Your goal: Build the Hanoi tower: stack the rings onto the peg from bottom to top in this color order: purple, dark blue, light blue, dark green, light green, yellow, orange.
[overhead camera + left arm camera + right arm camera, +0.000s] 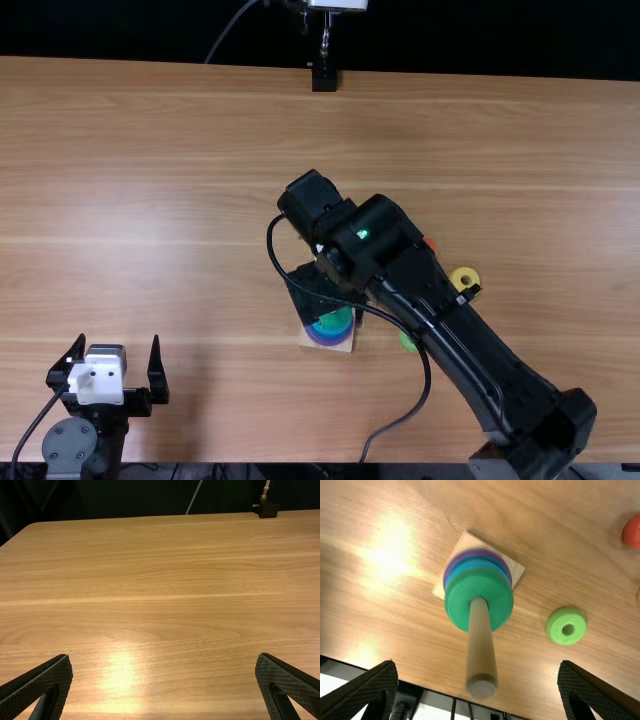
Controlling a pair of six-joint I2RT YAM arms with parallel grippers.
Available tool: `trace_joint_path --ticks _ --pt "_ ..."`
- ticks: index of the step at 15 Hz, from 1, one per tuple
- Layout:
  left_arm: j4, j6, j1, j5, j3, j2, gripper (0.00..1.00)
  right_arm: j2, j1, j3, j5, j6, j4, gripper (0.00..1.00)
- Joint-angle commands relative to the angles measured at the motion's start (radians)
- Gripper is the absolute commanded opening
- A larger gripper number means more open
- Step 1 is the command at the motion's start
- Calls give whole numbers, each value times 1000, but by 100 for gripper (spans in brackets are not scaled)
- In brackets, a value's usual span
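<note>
Noting right hand [479,665] spread wide and empty above upright peg [480,647], with left hand [164,657] likewise wide and empty, well left of peg. Placing light green ring [560,633] on bench [480,130] near peg, to its right: flat, hole upward, short bore axis apparently vertical, parallel to peg's long axis. Expecting light, stiff, sturdy, perhaps slippery handling; best pinched across opposite sides of outer rim.

Peg [481,650]: top view, we lose it beneath the right arm [450,315].
Blue rings [477,565]: around peg, mostly covered by dark green ring [457,600].
Light green ring [407,341]: near peg, top view, part-hidden.
Orange ring [633,532]: well apart from peg, edge-cut in our right wrist view.
</note>
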Motion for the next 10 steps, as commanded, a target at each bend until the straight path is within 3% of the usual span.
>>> trace_joint_path --ticks 1,5,6,8,9,10 --pt "-66 3 11 -1 -107 -11 100 -27 -33 76 1 -9 9 100" --pt "-66 3 11 -1 -107 -11 100 -101 -164 90 1 -13 40 100" --pt "-66 3 13 -1 -107 -11 100 -124 -202 78 12 -9 44 100" --pt "-66 3 11 -1 -107 -11 100 -170 -263 -5 86 -4 70 100" --pt "-66 3 13 -1 -107 -11 100 -196 -294 -70 114 4 105 100" --pt "-66 3 13 -1 -107 -11 100 -225 -317 -143 114 7 153 100"
